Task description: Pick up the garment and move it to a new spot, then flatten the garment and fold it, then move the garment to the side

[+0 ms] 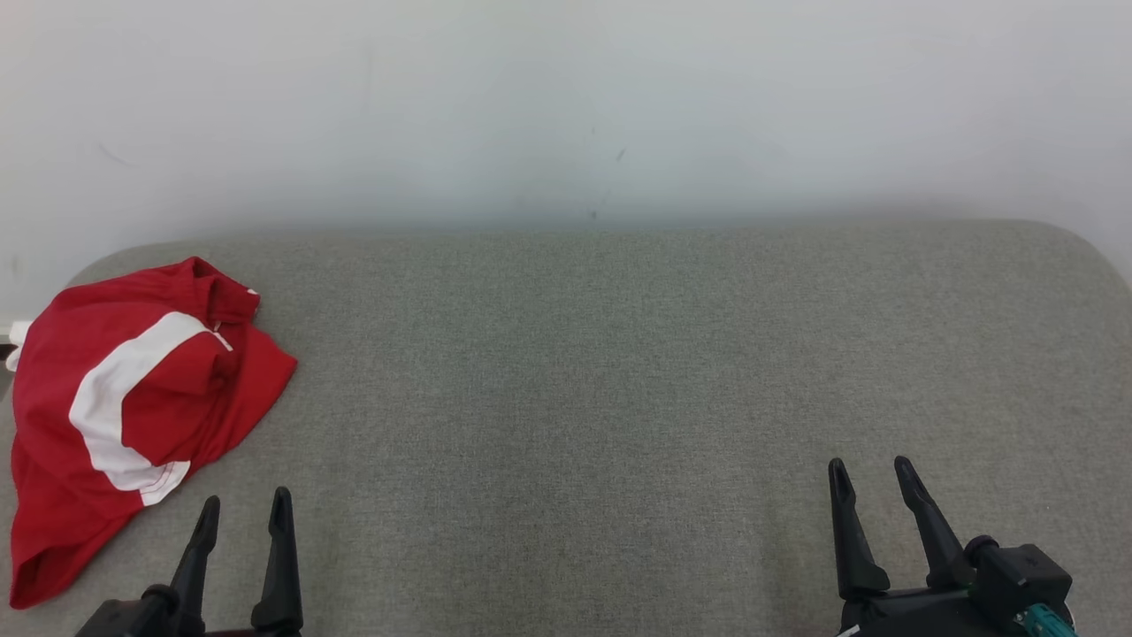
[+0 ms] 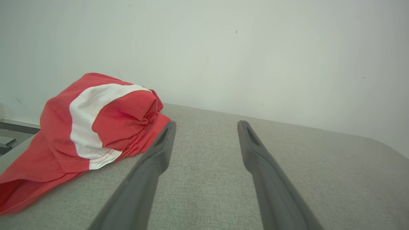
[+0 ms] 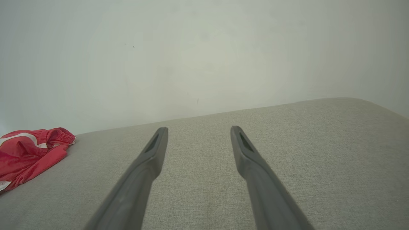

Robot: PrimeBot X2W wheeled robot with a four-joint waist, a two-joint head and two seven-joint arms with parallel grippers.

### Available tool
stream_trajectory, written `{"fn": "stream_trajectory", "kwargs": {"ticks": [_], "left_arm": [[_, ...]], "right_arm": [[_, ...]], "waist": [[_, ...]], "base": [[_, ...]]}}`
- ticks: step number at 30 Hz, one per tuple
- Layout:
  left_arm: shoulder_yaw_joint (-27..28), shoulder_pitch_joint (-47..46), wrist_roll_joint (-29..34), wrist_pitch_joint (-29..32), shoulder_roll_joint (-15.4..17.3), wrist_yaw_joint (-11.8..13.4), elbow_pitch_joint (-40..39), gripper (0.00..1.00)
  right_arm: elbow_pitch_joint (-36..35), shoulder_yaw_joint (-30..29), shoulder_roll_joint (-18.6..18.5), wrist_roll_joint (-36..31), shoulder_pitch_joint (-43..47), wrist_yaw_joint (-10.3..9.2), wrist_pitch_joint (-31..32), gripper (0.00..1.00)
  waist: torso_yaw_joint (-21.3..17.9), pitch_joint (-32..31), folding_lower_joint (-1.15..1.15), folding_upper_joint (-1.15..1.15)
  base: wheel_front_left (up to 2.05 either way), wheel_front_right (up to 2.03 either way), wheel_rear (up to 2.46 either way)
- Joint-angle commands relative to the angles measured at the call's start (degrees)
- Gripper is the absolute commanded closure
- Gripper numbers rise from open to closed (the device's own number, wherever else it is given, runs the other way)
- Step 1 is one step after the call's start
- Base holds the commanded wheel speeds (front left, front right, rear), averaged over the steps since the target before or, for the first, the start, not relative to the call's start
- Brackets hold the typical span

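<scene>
Two grippers sit low in the head view, the left gripper (image 1: 245, 504) at 7 o'clock and the right gripper (image 1: 871, 473) at 5 o'clock. Both are spread wide and empty, with bare table between their fingers (image 1: 849, 531). The fingers are long, dark and matt, tapering to narrow tips with a slim slot near each tip, and they point toward 12 o'clock.

The garment (image 1: 133, 416) lies crumpled at 9 o'clock, on the left end of the table (image 1: 619, 398), with its outer side at or over the table's edge. Its long axis runs from 7 o'clock to 1 o'clock. The near end at 7 o'clock is a loose, flattened flap. The far end at 1 o'clock is bunched higher and ends in a gathered, ribbed edge near the wall (image 1: 566, 106). The cloth is thin, smooth and red with soft folds and a slight sheen. A broad white stripe (image 1: 115, 398) curves along the same axis and is edged with fine stitching at its near end.

From the left gripper, the garment's near flap is close by at 10 o'clock, and they are apart. The right gripper is well apart from it.

The table is covered in grey woven fabric, flat and coarse-grained, with rounded far corners. The wall is plain, pale and smooth, with a few small dark specks.
</scene>
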Motion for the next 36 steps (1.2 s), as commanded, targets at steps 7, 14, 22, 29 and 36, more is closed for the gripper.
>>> {"fn": "stream_trajectory", "kwargs": {"ticks": [7,14,22,29,36], "left_arm": [[0.2,0.9,1.8,-1.2,0.8,-0.1,0.5,0.0],[0.1,1.3,3.2,-1.9,1.2,-0.1,0.9,0.0],[0.0,1.4,5.6,-2.8,1.5,-0.1,0.8,0.0],[-0.2,1.7,7.0,-3.2,1.7,-0.1,0.6,0.0],[-0.3,1.6,7.0,-3.2,1.8,-0.1,0.6,0.0]], "right_arm": [[-0.7,-0.4,-0.2,-2.4,0.8,-0.1,-1.2,0.0],[-0.6,-0.7,-0.2,-3.4,1.1,-0.11,-1.8,0.0],[-0.3,-0.6,-0.2,-5.4,1.4,-0.11,-2.7,0.0],[-0.1,-0.2,-0.2,-7.0,1.5,-0.12,-3.2,0.0],[0.1,-0.1,-0.2,-7.1,1.4,-0.12,-3.1,0.0]], "waist": [[0.1,-0.3,0.0,0.0],[0.2,-0.3,0.0,0.0],[0.3,-0.3,0.0,0.0],[0.3,-0.3,0.0,0.0],[0.5,-0.1,0.0,0.0]], "base": [[0.0,0.0,0.0],[0.0,0.0,0.0],[0.0,0.0,0.0],[0.0,0.0,0.0],[0.0,0.0,0.0]]}}
